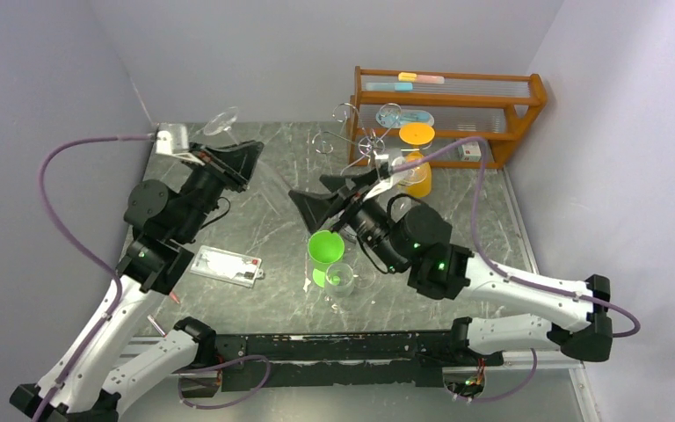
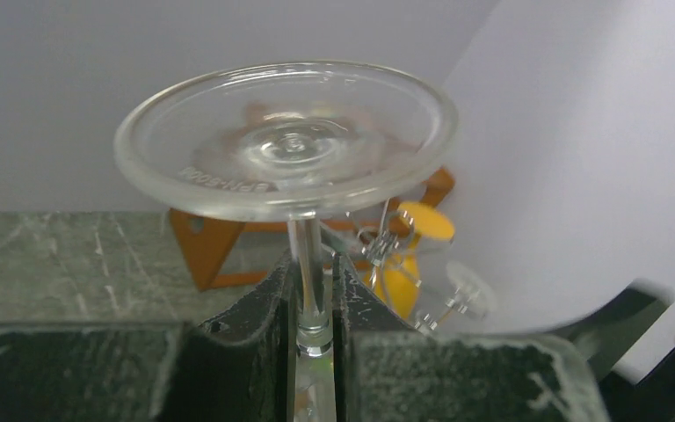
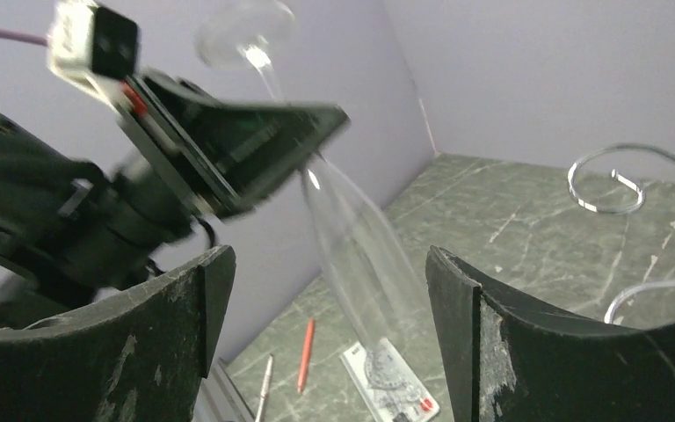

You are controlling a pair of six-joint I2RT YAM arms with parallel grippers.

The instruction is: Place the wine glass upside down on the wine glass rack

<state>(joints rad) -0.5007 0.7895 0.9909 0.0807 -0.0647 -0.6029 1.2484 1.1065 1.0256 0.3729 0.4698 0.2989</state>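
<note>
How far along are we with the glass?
Done: the left gripper clamps the wine glass by its stem, foot up, bowl down. In hand: the glass is held aloft, apart from the wine glass rack. Left: hang it on a rack arm. The right gripper is open and empty.

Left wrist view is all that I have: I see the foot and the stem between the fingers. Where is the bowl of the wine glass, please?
Observer: In the right wrist view, the wine glass has its bowl hanging free below the left gripper, foot uppermost.
Operator: And the other arm?
Observer: The right gripper is open and faces the bowl, with no finger on it.
Operator: Is the glass at the rack?
Observer: No. From above, the wine glass rack stands to the right of the glass, apart from it.
</note>
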